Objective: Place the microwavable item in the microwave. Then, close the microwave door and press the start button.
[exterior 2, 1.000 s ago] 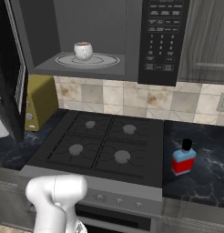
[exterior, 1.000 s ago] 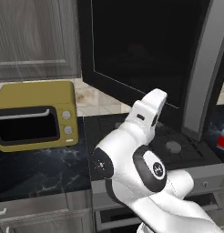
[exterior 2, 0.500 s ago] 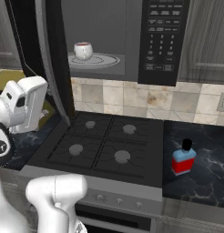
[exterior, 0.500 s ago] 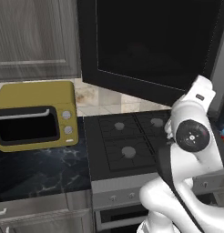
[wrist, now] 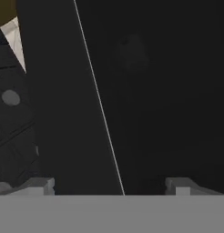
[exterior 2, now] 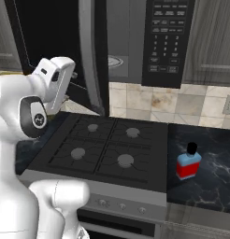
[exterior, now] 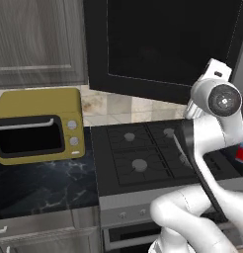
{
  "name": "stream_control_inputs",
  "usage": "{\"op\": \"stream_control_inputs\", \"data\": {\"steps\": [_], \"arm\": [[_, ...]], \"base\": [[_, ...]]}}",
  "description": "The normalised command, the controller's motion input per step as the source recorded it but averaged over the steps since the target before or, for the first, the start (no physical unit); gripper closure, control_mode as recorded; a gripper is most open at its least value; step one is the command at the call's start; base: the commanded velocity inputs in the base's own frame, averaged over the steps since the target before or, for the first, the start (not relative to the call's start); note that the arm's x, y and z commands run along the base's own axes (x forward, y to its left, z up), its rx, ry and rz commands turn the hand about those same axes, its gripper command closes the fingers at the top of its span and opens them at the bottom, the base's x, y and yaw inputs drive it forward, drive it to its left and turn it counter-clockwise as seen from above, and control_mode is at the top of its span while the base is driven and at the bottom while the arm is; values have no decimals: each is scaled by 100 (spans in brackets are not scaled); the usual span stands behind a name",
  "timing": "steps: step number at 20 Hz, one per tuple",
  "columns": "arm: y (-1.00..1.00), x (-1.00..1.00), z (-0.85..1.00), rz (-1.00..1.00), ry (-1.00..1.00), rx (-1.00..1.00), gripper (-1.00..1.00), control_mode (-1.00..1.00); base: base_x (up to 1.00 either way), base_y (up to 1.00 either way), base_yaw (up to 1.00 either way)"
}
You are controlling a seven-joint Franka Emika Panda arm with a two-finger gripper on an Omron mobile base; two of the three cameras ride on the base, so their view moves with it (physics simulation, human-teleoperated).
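Dark marbled table (exterior: 39, 185) runs along the wall either side of a black stove top (exterior 2: 107, 149) with four burners, and tiled backsplash (exterior 2: 182, 105) sits behind it. Over the stove hangs the microwave (exterior 2: 170, 42), its black keypad panel (exterior 2: 167, 39) facing out on the right of the cavity. My jaws (wrist: 109, 189) are spread wide with nothing between them; the two grey fingertips (wrist: 34, 185) stand far apart at the bottom of the hand view, pointed straight at the dark window of the microwave door (exterior: 163, 44). That door is swung well across the cavity: in the right base view its long edge stands nearly upright just left of the opening, leaving only a narrow slot through which a slice of the glass turntable (exterior 2: 116, 61) shows. The mug is hidden behind the door, so I cannot tell exactly where it stands. My hand sits close against the outer face of the door, near its lower right corner in the left base view, above the back burners. To my left a yellow countertop oven (exterior: 39, 123) rests on the table, close to the stove's edge. On the right stretch of table a red and blue bottle (exterior 2: 188, 162) with a black cap stands upright, just beside the stove, with free marble around it.
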Motion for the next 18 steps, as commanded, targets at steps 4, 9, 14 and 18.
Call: {"op": "stream_control_inputs", "data": {"steps": [4, 9, 14, 18], "arm": [[-14, 78, 3, 11, 9, 1, -100, -100], [-11, 82, 0, 14, 2, 1, -100, -100], [-12, 85, 0, 14, 0, 1, -100, -100], [-9, 77, -2, 13, 0, 0, -100, -100]], "base": [[0, 0, 0], [0, 0, 0], [0, 0, 0], [0, 0, 0]]}}
